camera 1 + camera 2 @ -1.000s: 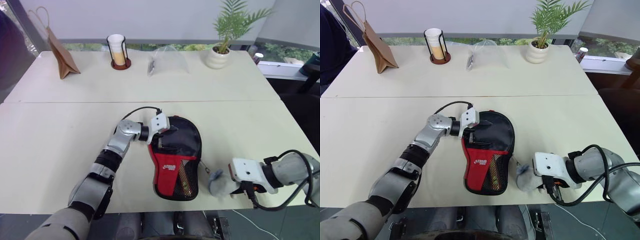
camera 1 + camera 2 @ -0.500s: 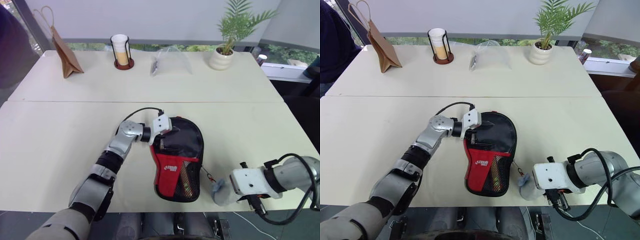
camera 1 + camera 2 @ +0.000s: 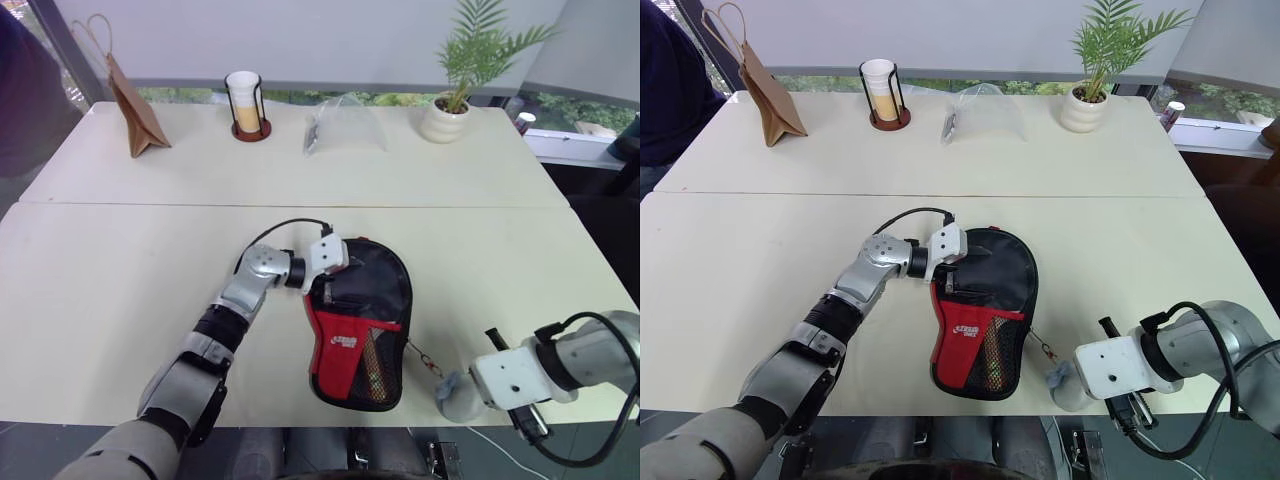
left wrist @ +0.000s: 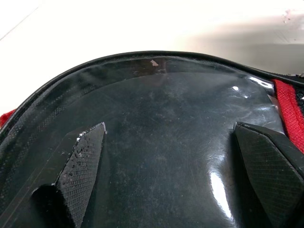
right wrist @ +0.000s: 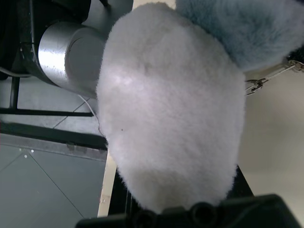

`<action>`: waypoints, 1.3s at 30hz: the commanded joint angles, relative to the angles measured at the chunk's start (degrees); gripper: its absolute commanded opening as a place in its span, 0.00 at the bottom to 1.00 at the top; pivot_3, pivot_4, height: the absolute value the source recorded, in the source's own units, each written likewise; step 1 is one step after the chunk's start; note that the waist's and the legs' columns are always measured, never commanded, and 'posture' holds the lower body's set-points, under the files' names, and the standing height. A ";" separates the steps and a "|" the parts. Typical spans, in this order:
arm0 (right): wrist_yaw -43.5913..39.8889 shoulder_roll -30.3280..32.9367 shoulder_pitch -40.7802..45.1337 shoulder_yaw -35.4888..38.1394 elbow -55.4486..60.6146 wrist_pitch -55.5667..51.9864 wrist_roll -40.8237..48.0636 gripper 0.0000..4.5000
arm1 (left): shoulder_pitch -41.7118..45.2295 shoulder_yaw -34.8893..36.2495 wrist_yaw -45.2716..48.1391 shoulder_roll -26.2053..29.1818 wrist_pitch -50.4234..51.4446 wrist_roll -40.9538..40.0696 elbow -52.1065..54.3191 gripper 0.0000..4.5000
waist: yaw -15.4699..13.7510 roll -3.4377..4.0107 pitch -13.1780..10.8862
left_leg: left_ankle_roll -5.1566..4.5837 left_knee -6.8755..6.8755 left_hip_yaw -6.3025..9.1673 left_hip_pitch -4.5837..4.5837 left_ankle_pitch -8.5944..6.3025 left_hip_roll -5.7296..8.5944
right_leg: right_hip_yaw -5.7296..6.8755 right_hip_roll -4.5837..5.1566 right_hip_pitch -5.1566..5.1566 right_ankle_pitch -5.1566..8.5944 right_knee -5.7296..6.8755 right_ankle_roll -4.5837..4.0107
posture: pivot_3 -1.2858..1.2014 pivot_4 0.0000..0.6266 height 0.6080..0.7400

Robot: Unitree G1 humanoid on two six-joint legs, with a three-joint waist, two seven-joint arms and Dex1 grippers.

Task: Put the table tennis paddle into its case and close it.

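Observation:
The case (image 3: pixel 358 325) lies flat near the table's front edge, black at its round end, red with a mesh pocket at its narrow end. A wood-coloured strip shows through the mesh; the rest of the paddle is hidden. My left gripper (image 3: pixel 335 285) is open over the round end, its fingertips (image 4: pixel 90 142) spread wide on a glossy black surface (image 4: pixel 166 156) inside the case's rim. I cannot tell whether that surface is the paddle's face or a case panel. At the front edge, my right gripper (image 3: pixel 470 392) is shut on the fluffy pompom (image 5: pixel 175 109), whose cord (image 3: pixel 420 355) runs back to the case.
Along the far side stand a brown paper bag (image 3: pixel 135 115), a cup in a wire holder (image 3: pixel 245 105), a clear plastic bag (image 3: pixel 345 125) and a potted plant (image 3: pixel 445 110). A seam (image 3: pixel 150 204) crosses the table. The front edge (image 3: pixel 270 422) is close in front of the case.
The view has shifted a little. My right wrist has rolled with the pompom in it. The left gripper has kept its place on the case.

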State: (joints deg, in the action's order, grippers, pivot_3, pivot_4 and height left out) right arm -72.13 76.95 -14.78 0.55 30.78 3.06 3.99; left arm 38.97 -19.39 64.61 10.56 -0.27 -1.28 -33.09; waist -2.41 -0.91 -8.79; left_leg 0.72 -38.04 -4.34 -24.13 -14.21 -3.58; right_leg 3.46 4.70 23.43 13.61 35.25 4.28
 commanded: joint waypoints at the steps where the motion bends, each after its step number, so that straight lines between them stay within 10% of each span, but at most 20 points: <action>1: -1.87 -1.30 1.51 -1.72 2.50 -5.63 3.80 0.05 | -3.26 -3.08 -1.29 2.16 2.71 4.44 -4.14 1.00 | 0.05 -0.02 0.01 | 0.00 0.00 0.00 0.02 0.00 0.00 | 0.00 0.00 -0.01 0.00 0.00 0.00 | 0.52 0.24 1.00; 8: -2.85 -3.59 4.84 -2.00 8.88 -16.39 13.27 0.05 | -2.76 -3.18 -2.73 2.09 2.15 4.89 -5.26 1.00 | 0.16 0.02 0.12 | 0.02 0.02 0.00 0.41 -0.02 -0.06 | 0.01 0.00 -0.07 0.08 0.01 0.16 | 0.52 0.24 1.00; 17: -3.47 -10.63 15.48 -13.46 0.86 3.75 -1.07 0.05 | -3.38 -3.52 -2.43 2.35 2.64 4.69 -4.01 1.00 | 0.36 -0.10 0.28 | 0.04 0.13 -0.05 0.67 -0.04 -0.11 | 0.01 0.03 -0.18 0.10 -0.06 0.20 | 0.52 0.24 1.00; 39: -9.39 -0.72 8.77 -13.50 -6.04 20.53 -6.13 0.05 | -4.70 -4.22 -3.17 2.63 4.00 5.01 -2.15 1.00 | 0.22 -0.04 0.37 | 0.04 0.14 -0.09 0.67 -0.05 -0.10 | 0.01 0.05 -0.18 0.10 -0.05 0.19 | 0.52 0.24 1.00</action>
State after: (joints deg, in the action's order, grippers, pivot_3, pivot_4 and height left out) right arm -80.69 74.48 -4.80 -13.75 24.94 22.58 -1.33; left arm 36.98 -19.60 61.90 11.30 0.94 -1.27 -30.81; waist -2.19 -0.94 -8.42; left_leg 0.76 -37.90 -4.43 -23.47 -14.26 -3.68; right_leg 3.47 4.75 23.26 13.71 35.20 4.46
